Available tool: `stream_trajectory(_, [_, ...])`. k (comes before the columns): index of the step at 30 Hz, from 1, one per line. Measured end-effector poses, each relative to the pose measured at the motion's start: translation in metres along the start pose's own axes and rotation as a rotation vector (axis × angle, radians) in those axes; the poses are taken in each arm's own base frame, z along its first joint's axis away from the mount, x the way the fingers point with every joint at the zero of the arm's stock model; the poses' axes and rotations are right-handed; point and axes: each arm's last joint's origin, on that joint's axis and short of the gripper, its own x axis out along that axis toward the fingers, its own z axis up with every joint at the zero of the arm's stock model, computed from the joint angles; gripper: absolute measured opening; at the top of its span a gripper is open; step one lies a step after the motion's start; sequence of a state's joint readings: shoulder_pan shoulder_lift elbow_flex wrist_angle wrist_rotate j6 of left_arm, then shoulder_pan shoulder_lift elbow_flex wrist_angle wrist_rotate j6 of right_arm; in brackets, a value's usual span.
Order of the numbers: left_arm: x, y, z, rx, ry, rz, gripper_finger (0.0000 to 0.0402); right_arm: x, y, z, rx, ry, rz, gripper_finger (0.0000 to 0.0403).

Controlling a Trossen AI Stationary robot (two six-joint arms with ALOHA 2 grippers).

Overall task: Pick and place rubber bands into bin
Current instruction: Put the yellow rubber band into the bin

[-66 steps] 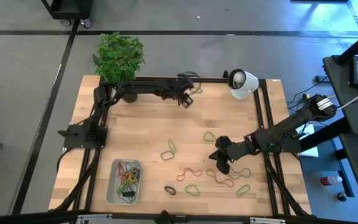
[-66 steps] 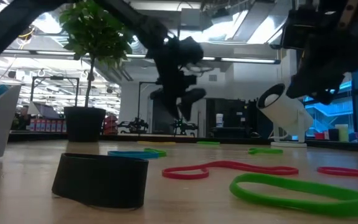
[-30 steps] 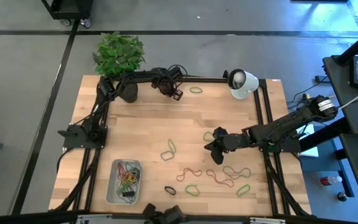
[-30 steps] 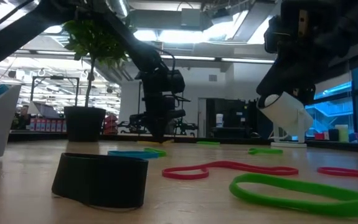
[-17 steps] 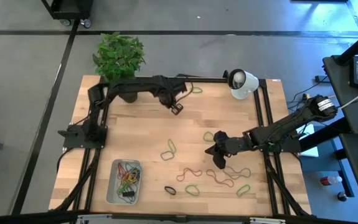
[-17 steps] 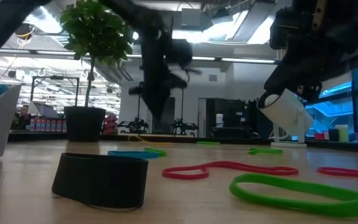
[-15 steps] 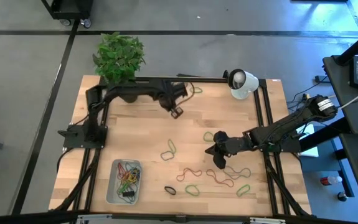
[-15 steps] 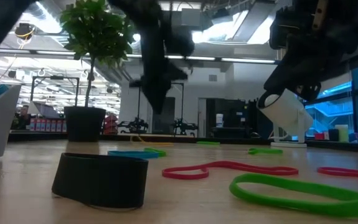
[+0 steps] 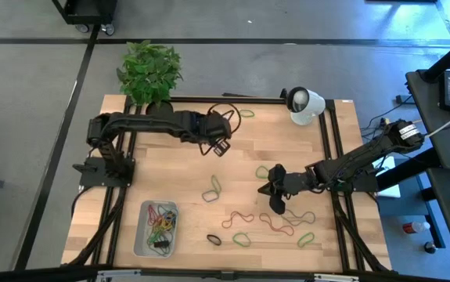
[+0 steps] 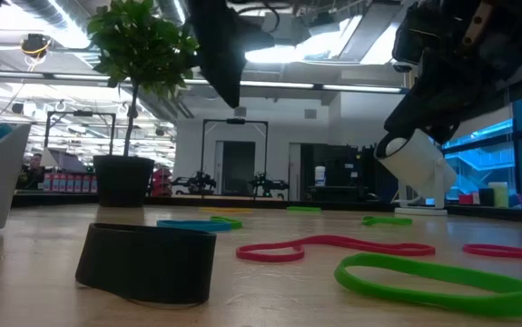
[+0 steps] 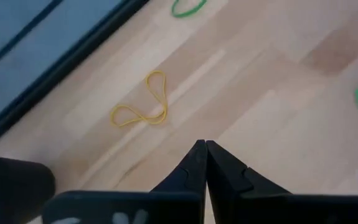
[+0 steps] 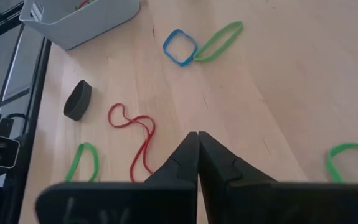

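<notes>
High view: the left gripper (image 9: pixel 221 146) hovers over the table's far half, its fingertips pressed together on nothing, a yellow band (image 11: pixel 142 109) lying just ahead. Across the table, the right gripper (image 9: pixel 275 200), likewise closed and empty, hangs above scattered rubber bands (image 9: pixel 244 218), likely poised for a pick. The bin (image 9: pixel 141 237), at the near left corner, already holds several loops. A potted plant (image 9: pixel 149 69) and a white lamp (image 9: pixel 303 104) stand clear of both routes.
</notes>
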State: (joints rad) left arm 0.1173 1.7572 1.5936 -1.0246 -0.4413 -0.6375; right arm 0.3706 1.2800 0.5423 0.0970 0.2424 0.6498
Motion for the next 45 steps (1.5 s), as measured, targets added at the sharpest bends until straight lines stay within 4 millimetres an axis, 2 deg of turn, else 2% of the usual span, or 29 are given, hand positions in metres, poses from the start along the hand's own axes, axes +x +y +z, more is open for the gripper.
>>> stream_trajectory(3, [0.019, 0.003, 0.006, -0.04, 0.037, 0.0, 0.0019, 0.0, 0.0, 0.0, 0.026, -0.002, 0.001, 0.0007])
stream_trajectory(6, [0.045, 0.006, 0.013, -0.031, 0.055, 0.021, 0.0051, 0.0, 0.0, 0.0, 0.044, 0.0, 0.001, 0.0007])
stream_trajectory(15, [0.141, 0.021, 0.016, -0.016, 0.229, 0.063, 0.0169, 0.0, 0.0, 0.0, 0.165, 0.003, -0.002, 0.0007])
stream_trajectory(19, [0.177, 0.034, 0.012, -0.032, 0.3, 0.107, 0.0185, 0.0, 0.0, 0.0, 0.223, 0.001, -0.003, 0.0007])
stream_trajectory(22, [0.194, 0.041, 0.01, -0.029, 0.338, 0.105, 0.0184, 0.0, -0.001, 0.0, 0.245, -0.023, -0.027, 0.0007])
stream_trajectory(27, [0.211, 0.042, 0.007, 0.013, 0.385, 0.025, 0.0143, 0.0, -0.003, 0.002, 0.295, -0.08, -0.081, 0.0007])
stream_trajectory(33, [0.216, 0.038, 0.004, 0.1, 0.394, -0.029, 0.0019, 0.001, -0.005, 0.004, 0.333, -0.104, -0.095, 0.0007])
stream_trajectory(39, [0.212, 0.037, 0.007, 0.129, 0.388, -0.035, 0.0004, 0.001, -0.009, 0.007, 0.357, -0.114, -0.11, 0.0007])
stream_trajectory(45, [0.185, 0.039, 0.015, 0.117, 0.335, -0.013, 0.0003, 0.002, -0.01, 0.007, 0.302, -0.113, -0.119, 0.0007])
